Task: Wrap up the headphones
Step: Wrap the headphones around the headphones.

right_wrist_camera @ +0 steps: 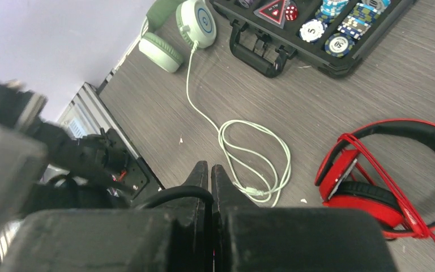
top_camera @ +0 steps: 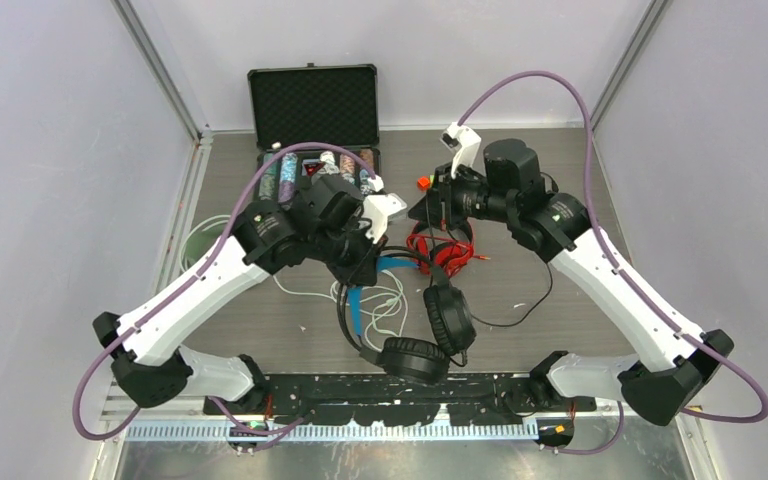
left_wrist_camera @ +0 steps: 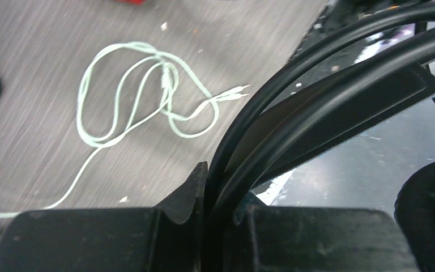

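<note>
The black headphones point(top_camera: 430, 340) with a blue inner band hang above the table's front. My left gripper point(top_camera: 358, 268) is shut on their black headband point(left_wrist_camera: 317, 96); the jaws point(left_wrist_camera: 224, 187) pinch it tight. One ear cup point(left_wrist_camera: 430, 201) shows at the right of the left wrist view. My right gripper point(top_camera: 430, 205) is shut on a thin black cable point(right_wrist_camera: 175, 192), which loops out left of the closed fingertips point(right_wrist_camera: 210, 170). The red headphones point(right_wrist_camera: 385, 170) point(top_camera: 442, 248) lie on the table with their cable wound around them, below the right gripper. The mint-green headphones point(right_wrist_camera: 190, 20) rest at the far left, their pale cable point(right_wrist_camera: 255, 153) loose.
An open black case point(top_camera: 312, 110) with poker chips point(right_wrist_camera: 331, 22) stands at the back left. The mint cable point(left_wrist_camera: 141, 90) lies in loops on the grey tabletop. A slack length of black cable point(top_camera: 520, 315) trails right of the ear cups. Metal rail point(top_camera: 360, 430) runs along the near edge.
</note>
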`<action>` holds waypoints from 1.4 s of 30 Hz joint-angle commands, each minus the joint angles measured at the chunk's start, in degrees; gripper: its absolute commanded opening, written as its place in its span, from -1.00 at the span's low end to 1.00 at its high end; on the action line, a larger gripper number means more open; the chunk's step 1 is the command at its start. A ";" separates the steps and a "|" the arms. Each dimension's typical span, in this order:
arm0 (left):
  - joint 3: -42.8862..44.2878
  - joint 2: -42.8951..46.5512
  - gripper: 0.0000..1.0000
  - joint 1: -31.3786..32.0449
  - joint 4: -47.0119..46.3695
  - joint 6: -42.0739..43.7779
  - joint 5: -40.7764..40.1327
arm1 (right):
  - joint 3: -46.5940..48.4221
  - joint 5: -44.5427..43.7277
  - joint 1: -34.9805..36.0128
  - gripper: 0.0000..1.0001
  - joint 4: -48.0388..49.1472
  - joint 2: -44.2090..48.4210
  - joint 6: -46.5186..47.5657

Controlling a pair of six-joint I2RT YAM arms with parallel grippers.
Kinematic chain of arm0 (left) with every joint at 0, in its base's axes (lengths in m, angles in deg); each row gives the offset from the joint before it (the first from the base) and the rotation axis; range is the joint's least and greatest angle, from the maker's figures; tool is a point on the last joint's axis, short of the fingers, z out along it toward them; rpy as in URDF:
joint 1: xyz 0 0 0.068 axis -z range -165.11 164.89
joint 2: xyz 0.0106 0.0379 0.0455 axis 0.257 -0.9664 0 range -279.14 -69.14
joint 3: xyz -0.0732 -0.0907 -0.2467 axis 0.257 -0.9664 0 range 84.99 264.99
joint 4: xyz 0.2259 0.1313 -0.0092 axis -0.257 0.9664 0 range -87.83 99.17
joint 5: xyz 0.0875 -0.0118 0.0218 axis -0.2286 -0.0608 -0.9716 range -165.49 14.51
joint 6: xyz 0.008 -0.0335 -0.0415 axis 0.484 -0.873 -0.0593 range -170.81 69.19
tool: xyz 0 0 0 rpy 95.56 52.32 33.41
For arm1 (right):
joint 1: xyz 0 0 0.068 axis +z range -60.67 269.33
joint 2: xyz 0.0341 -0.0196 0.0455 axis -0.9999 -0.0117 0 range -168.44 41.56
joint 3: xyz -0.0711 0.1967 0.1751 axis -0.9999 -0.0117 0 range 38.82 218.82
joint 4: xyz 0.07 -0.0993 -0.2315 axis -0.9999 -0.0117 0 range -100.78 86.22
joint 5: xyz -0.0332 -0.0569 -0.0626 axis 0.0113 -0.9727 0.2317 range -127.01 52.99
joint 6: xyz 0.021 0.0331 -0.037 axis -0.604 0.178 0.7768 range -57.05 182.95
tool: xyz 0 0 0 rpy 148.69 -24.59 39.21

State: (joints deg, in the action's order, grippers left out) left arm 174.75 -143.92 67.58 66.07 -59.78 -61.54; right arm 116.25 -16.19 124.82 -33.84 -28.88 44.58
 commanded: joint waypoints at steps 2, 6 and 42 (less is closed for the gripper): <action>4.11 -3.35 -1.00 0.44 9.02 -0.11 -12.13 | 7.51 -1.21 -0.24 -0.99 -11.89 -0.58 3.47; 6.20 -6.87 -1.00 0.49 12.30 -2.67 -21.34 | 9.70 -0.05 -0.25 -0.99 -15.31 -1.61 2.36; 13.64 -14.07 -1.00 -15.64 0.20 -17.33 -41.30 | -3.13 9.12 10.29 -0.93 21.33 -3.50 -34.29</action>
State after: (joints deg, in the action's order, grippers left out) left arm 185.24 -160.38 54.51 74.02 -73.16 -98.28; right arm 111.25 -7.97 132.49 -20.27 -31.67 11.56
